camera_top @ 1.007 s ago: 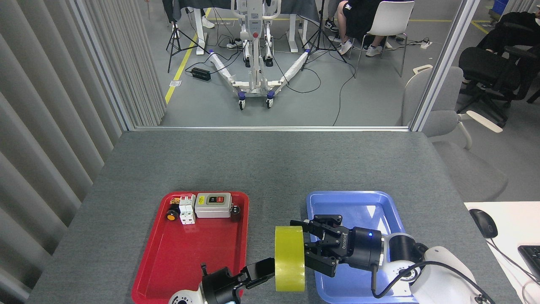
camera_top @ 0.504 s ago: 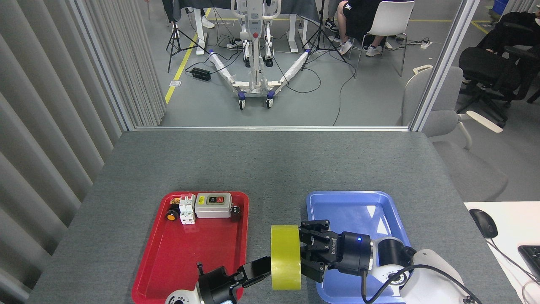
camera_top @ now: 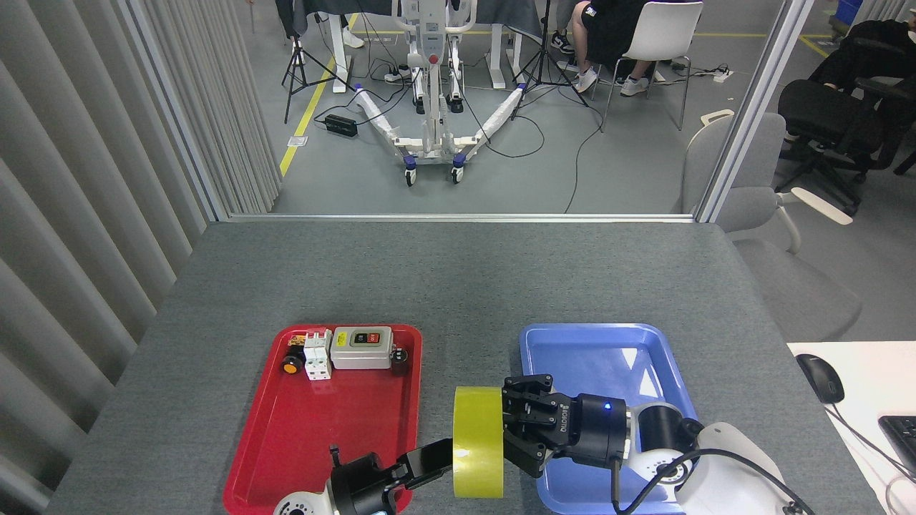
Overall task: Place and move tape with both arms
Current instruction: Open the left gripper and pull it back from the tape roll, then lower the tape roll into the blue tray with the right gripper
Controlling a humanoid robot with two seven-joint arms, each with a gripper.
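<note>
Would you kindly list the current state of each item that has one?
tape: upright on edge, held between both grippers
left gripper: on the tape
right gripper: shut on the tape
red tray: parts at far end
blue tray: empty

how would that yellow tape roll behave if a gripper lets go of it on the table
The tape stands on edge between the left gripper and right gripper, so it would probably roll or tip. It looks stiff, and its smooth face may be slippery.

Yellow tape (camera_top: 478,442) roll stands on edge between both grippers.
</note>
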